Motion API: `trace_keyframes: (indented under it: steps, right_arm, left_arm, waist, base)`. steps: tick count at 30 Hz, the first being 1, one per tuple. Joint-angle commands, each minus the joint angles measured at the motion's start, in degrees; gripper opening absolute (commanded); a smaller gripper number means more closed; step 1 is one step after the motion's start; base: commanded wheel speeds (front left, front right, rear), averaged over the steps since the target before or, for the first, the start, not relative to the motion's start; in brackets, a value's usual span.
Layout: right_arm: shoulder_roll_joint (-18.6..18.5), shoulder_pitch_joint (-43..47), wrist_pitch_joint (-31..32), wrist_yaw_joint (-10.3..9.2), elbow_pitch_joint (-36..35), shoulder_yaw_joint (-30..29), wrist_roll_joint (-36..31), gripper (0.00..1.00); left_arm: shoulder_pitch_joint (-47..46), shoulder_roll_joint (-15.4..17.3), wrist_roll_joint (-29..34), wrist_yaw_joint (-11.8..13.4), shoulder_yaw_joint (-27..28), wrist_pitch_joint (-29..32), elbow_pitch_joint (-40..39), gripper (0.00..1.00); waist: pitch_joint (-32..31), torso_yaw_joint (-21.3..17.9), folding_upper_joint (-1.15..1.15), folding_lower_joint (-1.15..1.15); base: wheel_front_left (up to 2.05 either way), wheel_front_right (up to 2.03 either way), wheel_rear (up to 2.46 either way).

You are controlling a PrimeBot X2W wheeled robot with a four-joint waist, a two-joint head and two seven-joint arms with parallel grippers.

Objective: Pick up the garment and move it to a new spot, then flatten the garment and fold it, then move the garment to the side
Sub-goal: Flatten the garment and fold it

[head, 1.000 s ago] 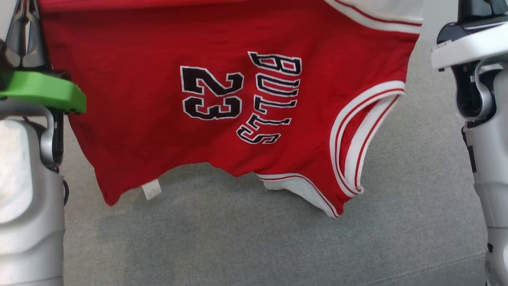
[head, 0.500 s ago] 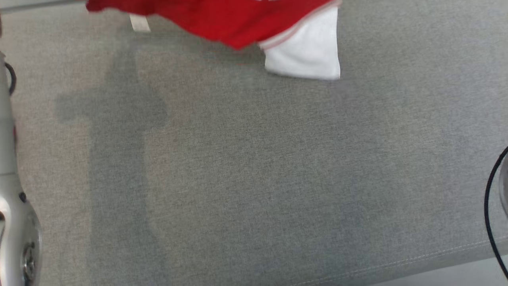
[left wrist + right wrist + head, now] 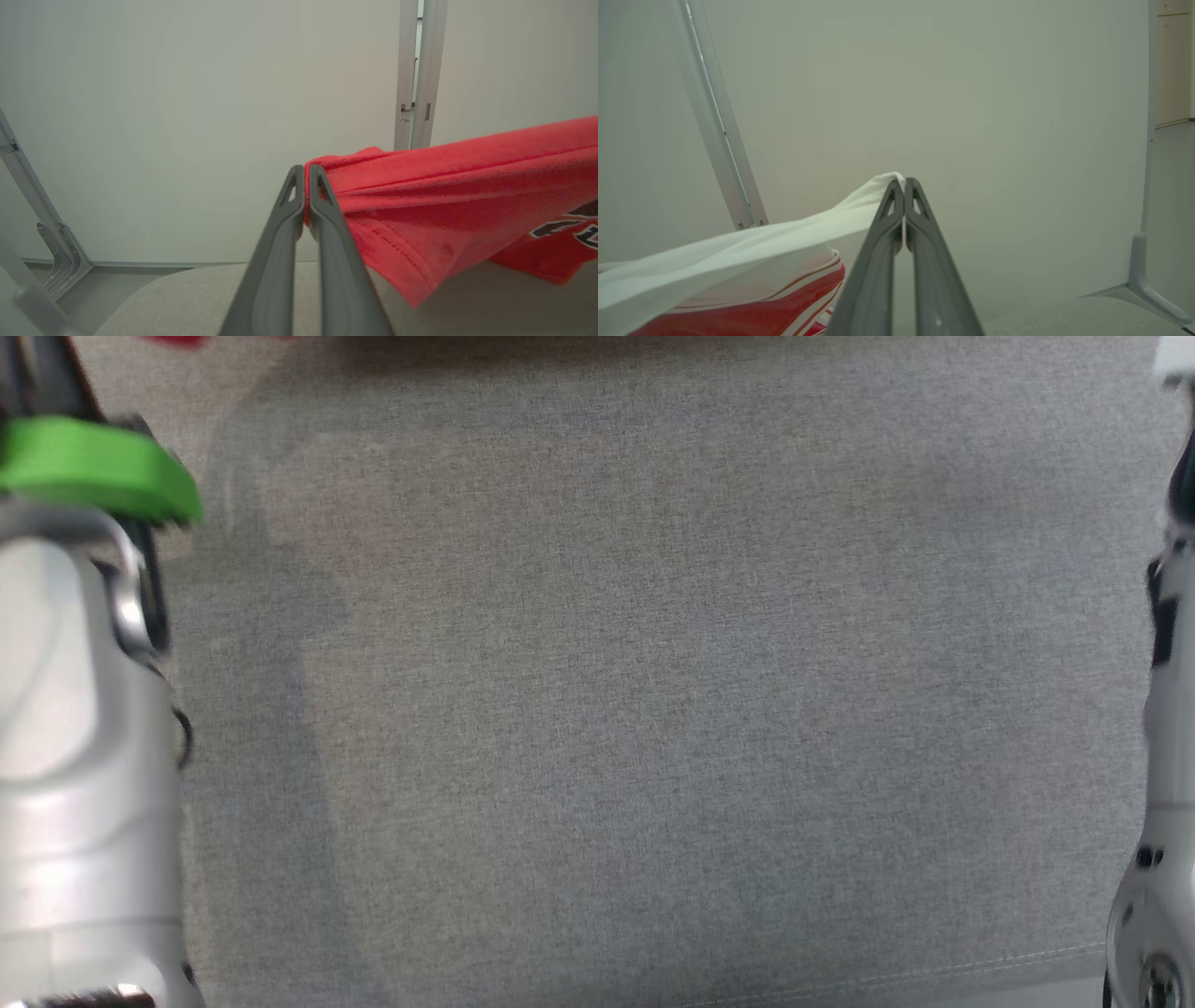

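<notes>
the left gripper (image 3: pixel 306 173) has its two long grey fingers pressed together on the hemmed red edge of the garment (image 3: pixel 467 186), and the right gripper (image 3: pixel 904 184) is pinched tight in the same way on a white strip of it. the garment is a soft, faintly fuzzy red knit jersey with a stitched hem, white bands piped in red and a bit of black-and-white lettering. it hangs stretched between the two grippers, raised over the counter (image 3: pixel 653 709); whether its sagging lower fold touches the surface cannot be told. in the head view a red sliver shows at the top edge. the counter is covered in grey woven cloth with a sewn seam along its near side. smooth pale forearms stand at both sides, the left forearm (image 3: pixel 75 756) topped by a bright green collar (image 3: pixel 93 467). behind are a plain pale wall (image 3: pixel 187 116) and a slim metal post (image 3: pixel 416 70).
</notes>
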Motion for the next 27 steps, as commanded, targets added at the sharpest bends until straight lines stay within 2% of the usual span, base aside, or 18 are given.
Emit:
trace_keyframes:
  steps: [1, 6, 9, 15, 19, 27]
  right_arm:
    - [-1.2, 4.8, -0.3, -0.97, 0.0, -2.2, 1.5, 0.00]
    - [0.5, 20.1, -0.4, -0.97, 1.9, -2.8, 4.5, 0.00]
    - [0.8, 27.2, -0.4, -0.96, 2.8, -2.4, 5.6, 0.00]
    - [-0.1, 37.4, -0.4, -0.95, 4.8, 1.5, 6.2, 0.00]
    - [-0.4, 43.1, -0.4, -0.94, 6.1, 3.2, 6.8, 0.00]
    - [0.0, 51.7, -0.3, -0.91, 7.2, 5.0, 6.7, 0.00]
  left_arm:
    - [4.9, 0.3, -0.8, 1.2, 2.0, 0.1, 0.7, 0.00]
    - [19.2, -4.4, -2.2, 1.3, 4.2, 0.1, 1.2, 0.00]
    - [26.3, -6.2, -1.9, 0.3, 4.1, 0.1, 2.1, 0.00]
    - [36.6, -7.7, -2.9, 0.7, 4.0, 0.1, 1.9, 0.00]
    - [41.8, -7.9, -6.4, 1.1, 1.4, 0.1, 1.2, 0.00]
    - [50.9, -7.9, -8.8, 2.6, -2.1, 0.1, 0.0, 0.00]
  waist:
    - [-1.0, 0.0, 0.00, -0.01]
    - [-3.9, -0.5, 0.00, -0.01]
    - [-6.2, -0.8, 0.00, -0.01]
    - [-12.4, -0.7, 0.00, -0.01]
    - [-17.2, -0.3, 0.00, -0.01]
    - [-24.7, 0.7, 0.00, -0.01]
  base:
    - [0.00, 0.00, 0.00]
    - [0.00, 0.00, 0.00]
    - [0.00, 0.00, 0.00]
    - [0.00, 0.00, 0.00]
    - [0.00, 0.00, 0.00]
    - [0.00, 0.00, 0.00]
